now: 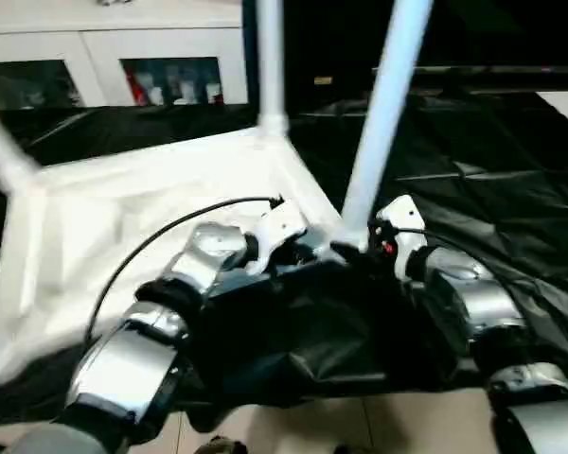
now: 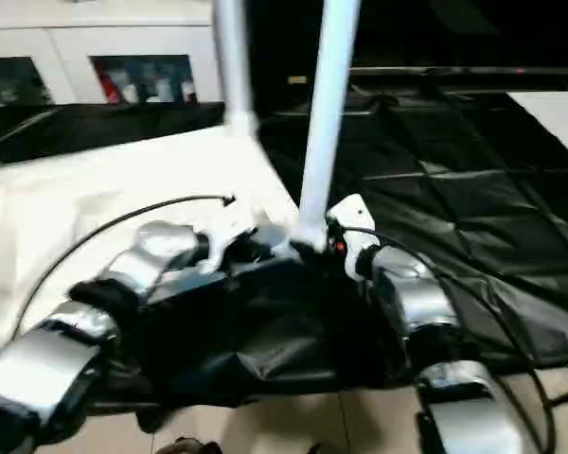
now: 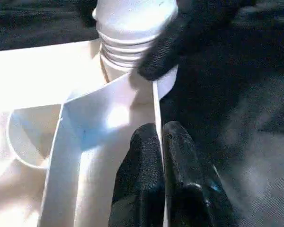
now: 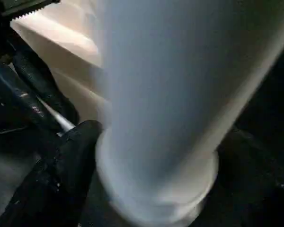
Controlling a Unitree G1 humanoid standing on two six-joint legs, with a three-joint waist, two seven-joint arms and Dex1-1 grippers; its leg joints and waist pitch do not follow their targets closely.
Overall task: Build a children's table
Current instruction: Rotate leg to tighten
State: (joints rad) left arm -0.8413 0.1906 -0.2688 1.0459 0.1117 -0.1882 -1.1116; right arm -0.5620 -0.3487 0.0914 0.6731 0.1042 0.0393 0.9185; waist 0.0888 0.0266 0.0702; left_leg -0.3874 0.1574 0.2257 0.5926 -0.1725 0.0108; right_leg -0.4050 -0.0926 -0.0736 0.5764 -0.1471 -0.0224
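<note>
The children's table lies upside down: its white ribbed tabletop (image 1: 123,218) rests on the black cloth. A white leg (image 1: 270,66) stands in the far corner, and another (image 1: 0,151) leans at the left edge. A third leg (image 1: 383,104) rises tilted from the near right corner, its threaded end (image 3: 125,52) at the socket. My left gripper (image 3: 160,142) is shut on the tabletop's thin rim wall just beside that corner. My right gripper (image 1: 360,248) sits at the base of this leg (image 4: 170,118), and its fingers are around the leg, but whether they hold it cannot be made out.
The black-draped work table (image 1: 492,189) stretches to the right and back. A white cabinet (image 1: 95,57) with glass doors stands behind it. Pale floor (image 1: 360,426) shows at the table's near edge. A black cable (image 1: 161,236) arcs over my left forearm.
</note>
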